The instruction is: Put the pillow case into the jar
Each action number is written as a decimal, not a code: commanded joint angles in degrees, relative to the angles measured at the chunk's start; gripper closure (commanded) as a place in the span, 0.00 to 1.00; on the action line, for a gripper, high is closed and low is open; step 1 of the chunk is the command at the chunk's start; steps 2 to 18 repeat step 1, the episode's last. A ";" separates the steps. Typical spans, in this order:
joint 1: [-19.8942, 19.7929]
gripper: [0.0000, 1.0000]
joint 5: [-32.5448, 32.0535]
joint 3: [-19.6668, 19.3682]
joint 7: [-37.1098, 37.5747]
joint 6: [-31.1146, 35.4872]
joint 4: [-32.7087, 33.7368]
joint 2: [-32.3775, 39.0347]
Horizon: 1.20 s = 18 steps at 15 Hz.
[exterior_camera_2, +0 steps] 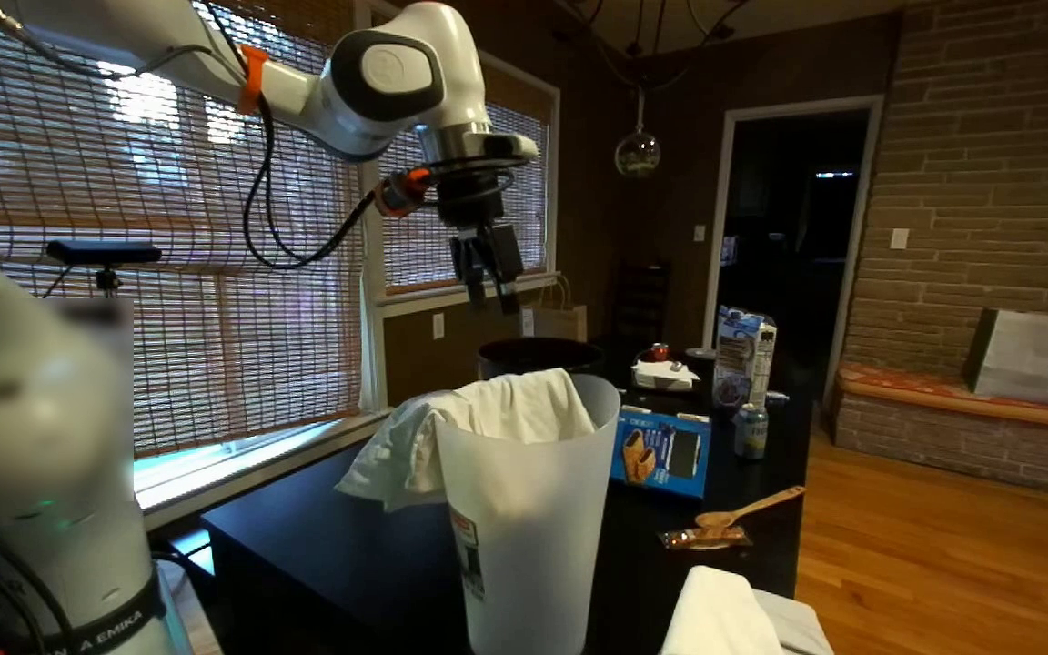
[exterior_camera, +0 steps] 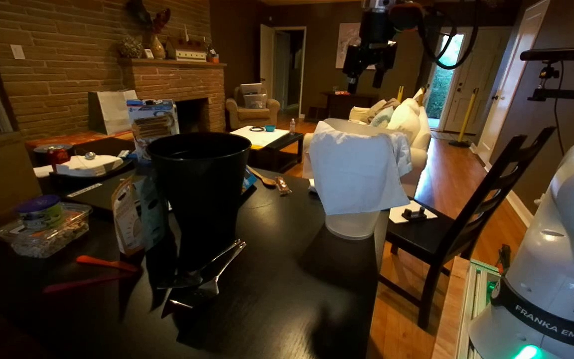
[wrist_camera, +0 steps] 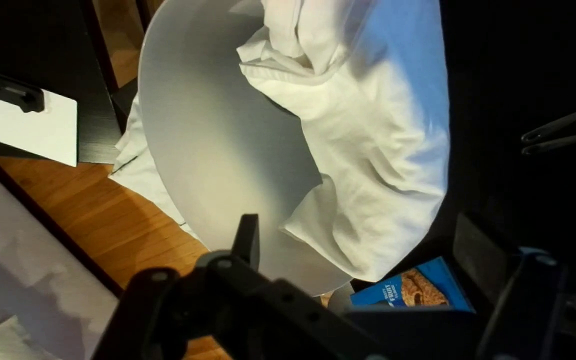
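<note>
The white translucent jar [exterior_camera: 351, 227] stands upright on the black table; it also shows in an exterior view [exterior_camera_2: 529, 546] and in the wrist view [wrist_camera: 193, 130]. The white pillow case [exterior_camera: 359, 174] is draped over the jar's rim in both exterior views [exterior_camera_2: 519, 409]. In the wrist view the cloth [wrist_camera: 373, 145] lies over one side of the mouth, part hanging inside and part outside. A corner also shows outside the opposite rim. My gripper [exterior_camera: 365, 84] is open and empty, above the jar and apart from the cloth, also in an exterior view [exterior_camera_2: 493, 298] and the wrist view [wrist_camera: 360, 240].
A black bucket [exterior_camera: 200, 184] stands on the table beyond the jar. Metal tongs [exterior_camera: 210, 279] lie before it. A blue snack box [exterior_camera_2: 660, 455], a can [exterior_camera_2: 750, 431] and a wooden spoon [exterior_camera_2: 751, 509] are near. A dark chair [exterior_camera: 446, 239] stands beside the table edge.
</note>
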 commanded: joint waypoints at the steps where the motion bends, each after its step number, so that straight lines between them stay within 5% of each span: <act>1: 0.26 0.00 -0.08 -0.21 0.09 -0.15 0.12 0.04; 18: 0.26 0.00 -0.08 -0.21 0.09 -0.15 0.12 0.04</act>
